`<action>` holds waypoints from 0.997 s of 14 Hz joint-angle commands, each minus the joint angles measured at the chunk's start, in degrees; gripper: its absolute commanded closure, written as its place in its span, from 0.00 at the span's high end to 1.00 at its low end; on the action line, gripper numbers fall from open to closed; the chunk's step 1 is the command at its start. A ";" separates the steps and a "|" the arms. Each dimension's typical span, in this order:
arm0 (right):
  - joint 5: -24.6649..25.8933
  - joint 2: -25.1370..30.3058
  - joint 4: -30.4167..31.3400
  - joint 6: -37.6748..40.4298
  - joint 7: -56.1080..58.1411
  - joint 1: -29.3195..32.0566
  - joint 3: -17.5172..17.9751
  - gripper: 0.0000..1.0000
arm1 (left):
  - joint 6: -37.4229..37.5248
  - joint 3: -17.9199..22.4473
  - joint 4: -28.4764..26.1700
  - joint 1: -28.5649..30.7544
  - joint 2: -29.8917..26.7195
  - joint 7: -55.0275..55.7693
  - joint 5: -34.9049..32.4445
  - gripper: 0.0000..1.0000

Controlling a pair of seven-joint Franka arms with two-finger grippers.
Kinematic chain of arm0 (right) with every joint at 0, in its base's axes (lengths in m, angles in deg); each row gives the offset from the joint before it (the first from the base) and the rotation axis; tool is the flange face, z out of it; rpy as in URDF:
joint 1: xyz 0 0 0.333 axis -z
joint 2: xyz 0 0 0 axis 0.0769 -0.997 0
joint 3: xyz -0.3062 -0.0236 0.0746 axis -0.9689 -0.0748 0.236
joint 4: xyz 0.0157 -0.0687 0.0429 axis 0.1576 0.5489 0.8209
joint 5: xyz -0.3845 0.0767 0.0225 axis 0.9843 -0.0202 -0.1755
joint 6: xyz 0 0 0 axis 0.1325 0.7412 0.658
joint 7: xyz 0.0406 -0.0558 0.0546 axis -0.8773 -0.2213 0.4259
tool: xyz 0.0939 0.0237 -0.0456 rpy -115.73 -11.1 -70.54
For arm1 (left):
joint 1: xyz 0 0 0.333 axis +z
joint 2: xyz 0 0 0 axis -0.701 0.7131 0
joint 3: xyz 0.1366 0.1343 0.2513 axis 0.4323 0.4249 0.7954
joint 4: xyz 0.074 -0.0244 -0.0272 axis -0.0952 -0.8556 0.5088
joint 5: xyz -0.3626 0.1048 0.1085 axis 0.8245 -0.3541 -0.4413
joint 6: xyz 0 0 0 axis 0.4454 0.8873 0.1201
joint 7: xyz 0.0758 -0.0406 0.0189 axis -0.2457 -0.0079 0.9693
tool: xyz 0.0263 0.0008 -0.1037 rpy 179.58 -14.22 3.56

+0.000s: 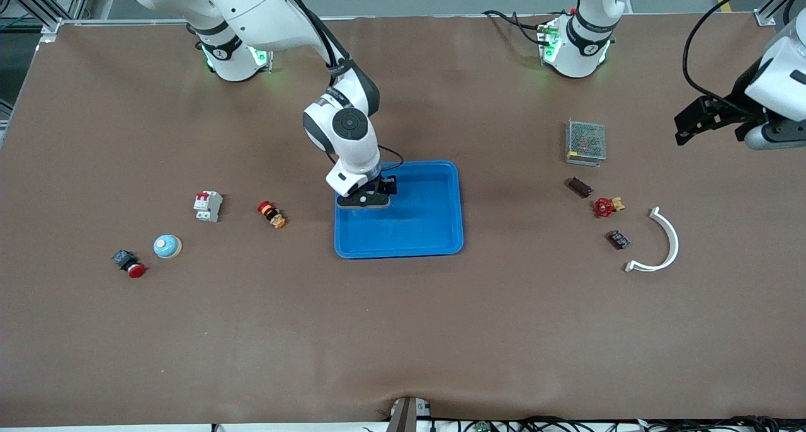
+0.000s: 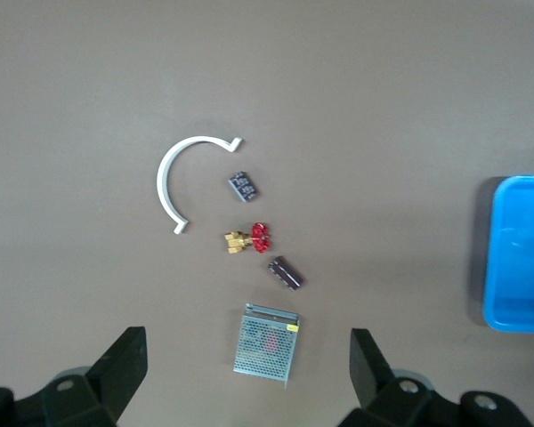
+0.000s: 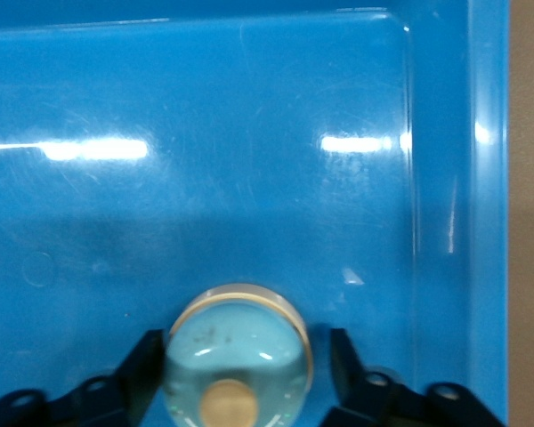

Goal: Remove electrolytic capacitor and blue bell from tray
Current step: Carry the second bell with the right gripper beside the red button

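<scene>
A pale blue bell (image 3: 238,342) with a tan button and rim rests on the floor of the blue tray (image 1: 441,230), in the corner toward the right arm's base. My right gripper (image 1: 370,198) (image 3: 247,345) is low in the tray with a finger on each side of this bell; one finger touches it and a thin gap shows at the other. Another pale blue bell (image 1: 167,246) sits on the table at the right arm's end. Two small dark capacitors (image 1: 580,187) (image 1: 618,239) (image 2: 286,273) (image 2: 243,187) lie at the left arm's end. My left gripper (image 1: 689,125) (image 2: 247,336) hangs open high over that end.
Near the capacitors are a perforated metal box (image 1: 585,142), a red-and-yellow valve (image 1: 607,206) and a white curved bracket (image 1: 661,246). At the right arm's end lie a white breaker (image 1: 208,206), an orange-red button part (image 1: 272,214) and a red push button (image 1: 130,263).
</scene>
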 commanded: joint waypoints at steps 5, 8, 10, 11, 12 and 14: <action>0.85 1.80 -1.30 2.33 -1.45 -0.20 -0.62 0.42 | 0.64 0.41 -1.89 -0.48 -1.80 -0.80 2.13 1.00; 0.15 5.57 -7.52 17.14 1.17 2.26 -0.45 0.42 | 0.46 0.41 -1.80 -0.39 -1.18 -0.88 2.13 1.00; -0.99 8.30 -10.17 25.33 8.36 5.33 -0.36 0.42 | 0.46 0.41 -1.72 -0.39 -1.18 -0.80 2.04 1.00; -1.26 10.05 -10.35 28.24 14.05 7.69 -0.36 0.42 | 0.46 0.41 -1.72 -0.22 -1.18 -0.88 2.04 1.00; -1.52 11.64 -10.27 30.01 20.03 10.50 -0.45 0.41 | 0.46 0.41 -1.72 -0.21 -1.18 -0.88 1.78 1.00; -1.96 14.19 -10.18 33.53 33.99 16.74 -0.45 0.41 | 0.46 0.41 -1.54 -0.48 -1.09 -0.80 1.34 1.00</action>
